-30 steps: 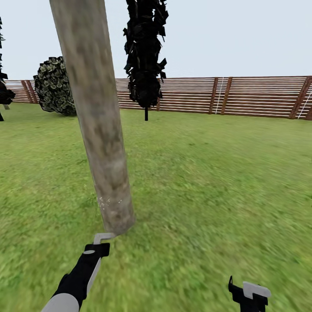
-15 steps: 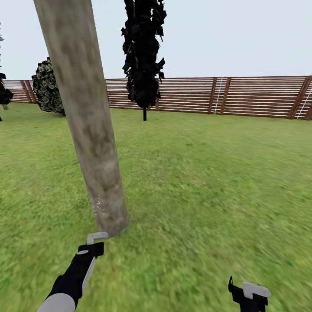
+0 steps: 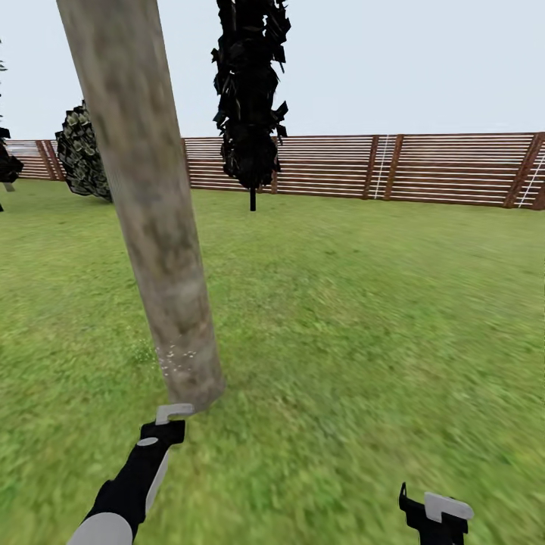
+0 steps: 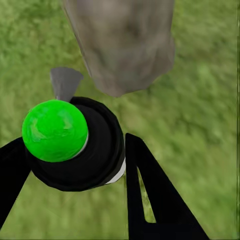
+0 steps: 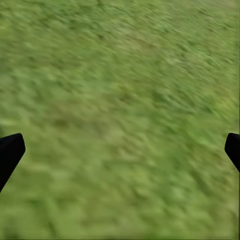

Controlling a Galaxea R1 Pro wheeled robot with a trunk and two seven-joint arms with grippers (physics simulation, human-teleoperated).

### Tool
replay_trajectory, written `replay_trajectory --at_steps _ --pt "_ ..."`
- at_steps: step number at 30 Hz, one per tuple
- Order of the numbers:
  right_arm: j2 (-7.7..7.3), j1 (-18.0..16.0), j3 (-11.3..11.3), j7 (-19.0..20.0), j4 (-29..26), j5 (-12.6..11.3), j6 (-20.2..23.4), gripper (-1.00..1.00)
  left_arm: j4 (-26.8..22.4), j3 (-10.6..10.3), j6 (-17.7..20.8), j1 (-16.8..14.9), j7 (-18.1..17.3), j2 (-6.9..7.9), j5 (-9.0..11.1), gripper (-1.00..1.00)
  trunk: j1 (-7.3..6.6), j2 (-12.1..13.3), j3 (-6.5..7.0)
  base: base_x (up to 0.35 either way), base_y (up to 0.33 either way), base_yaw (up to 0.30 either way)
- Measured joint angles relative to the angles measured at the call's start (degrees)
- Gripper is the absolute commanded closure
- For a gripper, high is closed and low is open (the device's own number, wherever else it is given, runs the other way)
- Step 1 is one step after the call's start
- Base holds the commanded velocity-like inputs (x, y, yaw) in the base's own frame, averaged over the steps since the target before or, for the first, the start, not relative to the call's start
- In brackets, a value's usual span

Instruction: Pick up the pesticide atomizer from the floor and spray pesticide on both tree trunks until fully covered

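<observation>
L claw [image 4: 70, 165] was clamped on the pesticide atomizer [image 4: 75, 150]: black fingers [image 4: 150, 195] sat tight on either side of its round black body, w/ the bright green ball cap [image 4: 54, 130] on top and the grey nozzle [image 4: 65, 82] aimed at the base of the tree trunk [image 4: 122, 42]. Nozzle tip was just short of the bark, not touching as far as the wrist view showed.

In head view the L arm [image 3: 132, 484] reached fwd low over the lawn [image 3: 363, 318], w/ a grey piece [image 3: 174, 412] at its tip right beside the foot of the trunk [image 3: 147, 197]. A thin patch of white specks, the pesticide [image 3: 175, 356], lay on the lowest part of the trunk; bark above that looked bare, mottled grey-brown. Trunk ran up out of frame, tilted slightly in the view.

R claw [image 5: 120, 145] was wide open, holding nothing: only the two black fingertips [image 5: 10, 152] showed at opposite edges of the wrist view, w/ grass between them. In head view it [image 3: 437, 515] hung low at the R, well apart from the trunk.

Behind: a thin-stemmed black columnar tree [image 3: 250, 91], a dark shrub [image 3: 83, 155] partly hidden by the trunk, and the brown slat fence [image 3: 424, 170] across the back.
</observation>
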Motion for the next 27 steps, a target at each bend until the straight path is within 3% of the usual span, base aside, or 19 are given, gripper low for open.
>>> replay_trajectory --at_steps 5,14,20,24,27 --pt "0.02 0.01 0.0 0.0 0.0 0.0 -0.02 -1.0 -0.58 -0.2 -0.06 -0.05 0.03 -1.67 0.03 1.0 0.0 0.0 0.0 -0.053 -0.253 0.007" --pt "0.02 0.0 0.01 0.0 0.0 0.0 -0.04 -1.0 -1.06 -0.13 -0.05 -0.3 0.04 -1.75 0.02 1.0 0.0 0.0 0.0 -0.211 -0.212 0.237" --pt "0.03 0.0 0.0 0.0 -0.02 0.0 -0.07 -1.0 -2.45 -0.59 -0.13 -0.9 -0.46 -2.01 -0.05 1.0 0.0 0.0 0.0 -0.041 -0.029 0.136" --pt "0.0 0.02 0.01 0.0 -0.05 0.05 -0.04 -1.0 -9.54 -2.56 0.46 -1.98 -0.76 -1.68 -0.08 1.0 0.0 0.0 0.01 -0.001 -0.001 0.005" --pt "0.0 0.0 0.03 0.0 -0.01 0.16 -0.05 -1.0 -11.34 -6.66 0.49 -2.09 -0.85 -2.97 0.11 1.0 0.0 0.0 0.0 0.0 0.0 0.0"
